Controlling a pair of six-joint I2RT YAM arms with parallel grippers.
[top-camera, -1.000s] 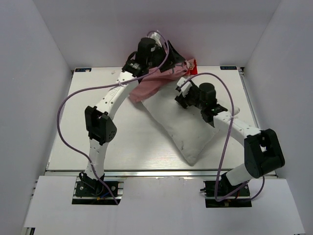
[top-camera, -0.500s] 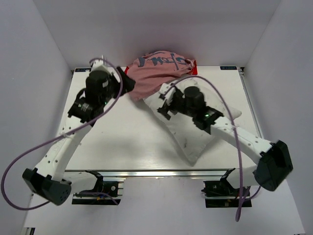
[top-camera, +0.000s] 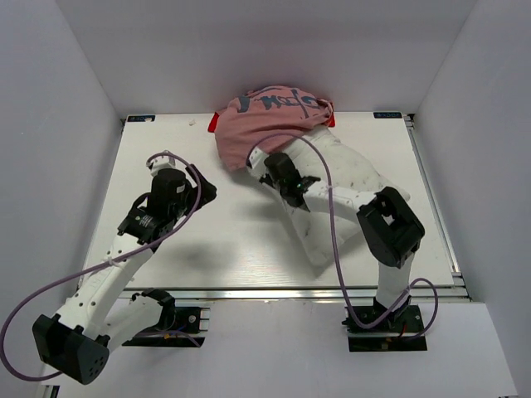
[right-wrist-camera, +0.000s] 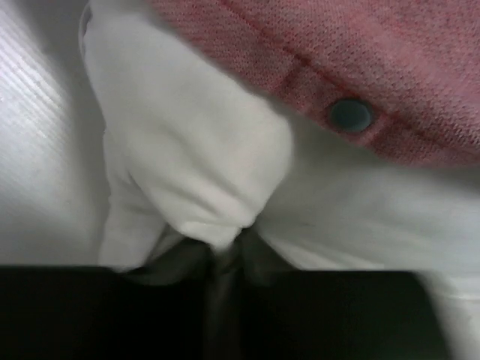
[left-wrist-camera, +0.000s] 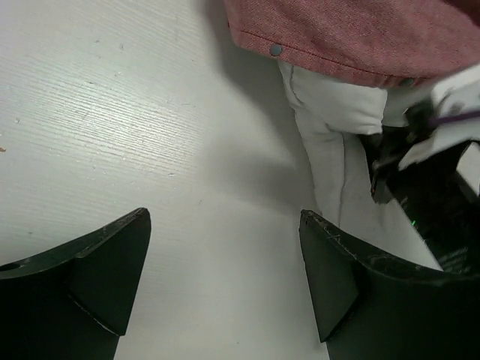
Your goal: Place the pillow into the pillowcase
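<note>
pillow (top-camera: 348, 178) lies centre-right on the tabletop (top-camera: 216, 240), its upper end under the pillowcase (top-camera: 265, 124) at top centre. The right claw (right-wrist-camera: 225, 251) is clamped on a small fold of pillow fabric by the hem, and the left claw (left-wrist-camera: 225, 270) is wide open and empty, left of centre. Risk: nothing holds the hem, so a push may drag the case along or the pinch may slip.

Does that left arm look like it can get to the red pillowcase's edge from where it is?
Probably yes. The left gripper is open, with only bare table between it and the pillowcase hem. The right gripper, pinching the pillow just under that hem, may crowd it.
</note>
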